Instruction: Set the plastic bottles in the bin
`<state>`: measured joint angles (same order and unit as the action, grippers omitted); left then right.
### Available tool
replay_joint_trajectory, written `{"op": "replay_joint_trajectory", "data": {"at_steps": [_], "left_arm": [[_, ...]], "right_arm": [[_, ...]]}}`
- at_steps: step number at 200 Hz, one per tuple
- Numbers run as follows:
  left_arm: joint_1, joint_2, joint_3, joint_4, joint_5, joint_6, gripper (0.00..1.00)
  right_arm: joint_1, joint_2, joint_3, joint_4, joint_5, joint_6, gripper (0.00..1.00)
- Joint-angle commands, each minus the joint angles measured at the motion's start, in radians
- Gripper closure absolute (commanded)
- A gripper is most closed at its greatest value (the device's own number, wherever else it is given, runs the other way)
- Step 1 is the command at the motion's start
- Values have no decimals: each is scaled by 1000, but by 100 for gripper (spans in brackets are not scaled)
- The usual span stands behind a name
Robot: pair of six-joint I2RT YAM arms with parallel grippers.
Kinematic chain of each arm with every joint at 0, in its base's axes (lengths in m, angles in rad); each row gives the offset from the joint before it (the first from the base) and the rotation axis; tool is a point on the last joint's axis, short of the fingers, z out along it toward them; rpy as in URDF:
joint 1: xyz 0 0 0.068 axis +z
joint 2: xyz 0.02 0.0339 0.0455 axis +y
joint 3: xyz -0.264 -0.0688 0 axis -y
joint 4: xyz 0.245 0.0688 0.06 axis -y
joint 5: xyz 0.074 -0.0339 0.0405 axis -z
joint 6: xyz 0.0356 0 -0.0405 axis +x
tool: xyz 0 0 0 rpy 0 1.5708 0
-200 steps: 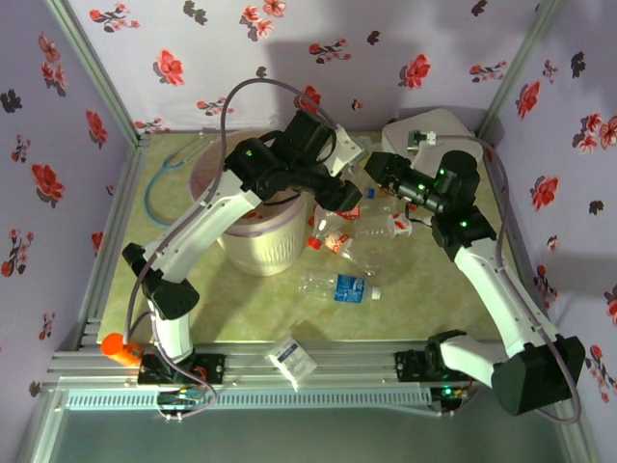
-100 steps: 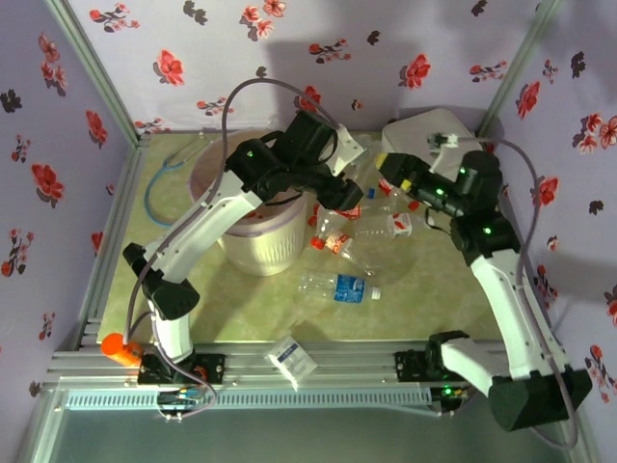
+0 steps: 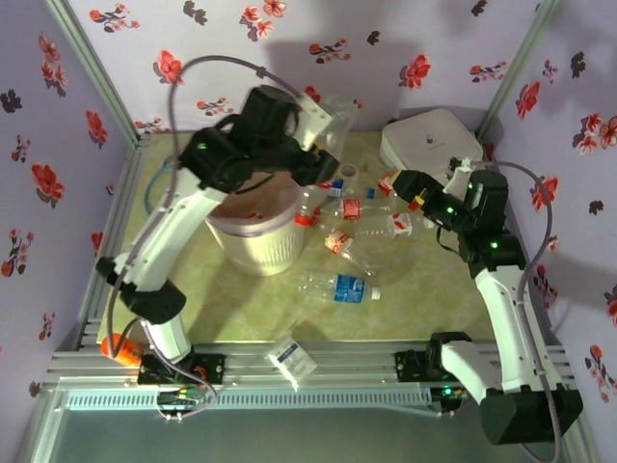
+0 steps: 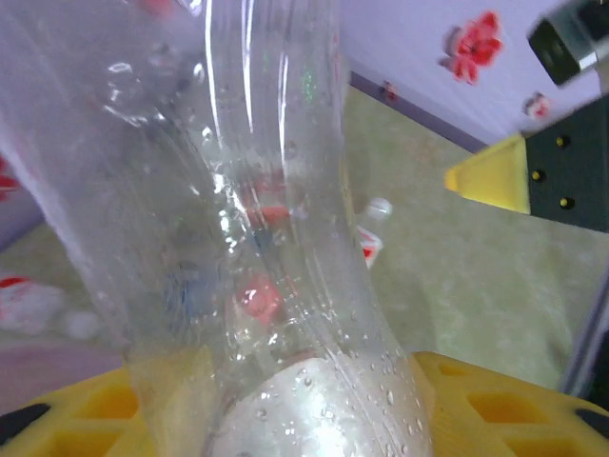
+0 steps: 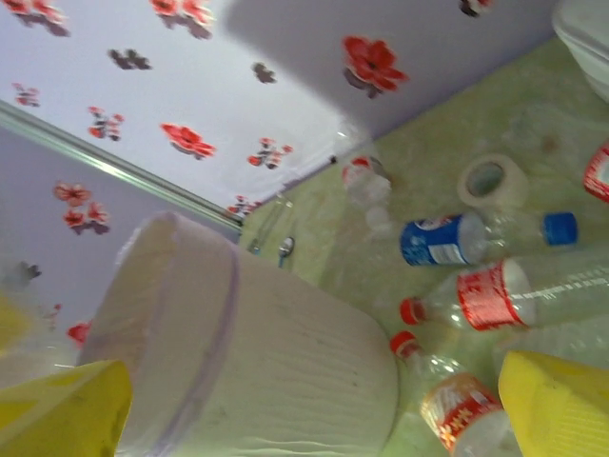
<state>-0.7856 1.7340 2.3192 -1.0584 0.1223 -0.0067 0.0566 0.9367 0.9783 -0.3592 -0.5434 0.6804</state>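
Moved: the left arm is swinging up and toward the table's far edge, lifting its bottle clear of the heap, while the right claw (image 3: 397, 183) is drawing back toward the right edge and spreading its fingers
Left claw: the left claw (image 3: 323, 130) is pinching a clear bottle (image 3: 339, 108) by one end; in the wrist view the droplet-beaded body is rising straight out of the yellow pads (image 4: 476, 400)
Right claw: it is gaping wide, with nothing sitting between the yellow fingers (image 5: 67, 409)
Key relation: the bin (image 3: 260, 249) is sitting below the left claw, leftward and nearer the front edge; the held bottle's long axis is pointing away from it toward the far right, so the left arm, the nearer one, is probably needing to swing back over the mouth before letting go
Remaining bottles: red-labelled bottles (image 3: 371, 227) are lying heaped mid-table just right of the bin; a blue-labelled bottle (image 3: 339, 287) is lying crosswise nearer the front edge
Surface: the pale green table (image 3: 415, 289) is looking smooth
Room: floral walls (image 3: 434, 48) are closing in on three sides; a white box (image 3: 429, 143) is occupying the far right corner, a tape roll (image 3: 347, 172) is lying beside the heap
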Motion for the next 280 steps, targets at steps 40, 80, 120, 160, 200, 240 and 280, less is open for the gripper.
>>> {"op": "replay_joint_trajectory", "data": {"at_steps": [40,80,120,160,200,240,280], "left_arm": [[230,-155,-198,-3,-120,28,64],[242,-127,-352,25,-168,69,85],[243,-126,-485,67,-171,51,100],[241,-125,-599,37,-164,82,100],[241,-123,-710,100,-150,94,97],[241,-100,-790,188,-124,86,94],[241,-39,-833,261,-105,88,78]], "right_arm": [[-5,1,-62,16,39,-8,1],[-5,33,-59,-16,51,-20,1],[-4,37,-66,-29,88,-31,1],[-5,53,-73,-31,104,-33,1],[-4,63,-84,-31,110,-28,1],[-4,47,-102,-50,124,-28,1],[-4,50,-111,-91,174,-17,1]]}}
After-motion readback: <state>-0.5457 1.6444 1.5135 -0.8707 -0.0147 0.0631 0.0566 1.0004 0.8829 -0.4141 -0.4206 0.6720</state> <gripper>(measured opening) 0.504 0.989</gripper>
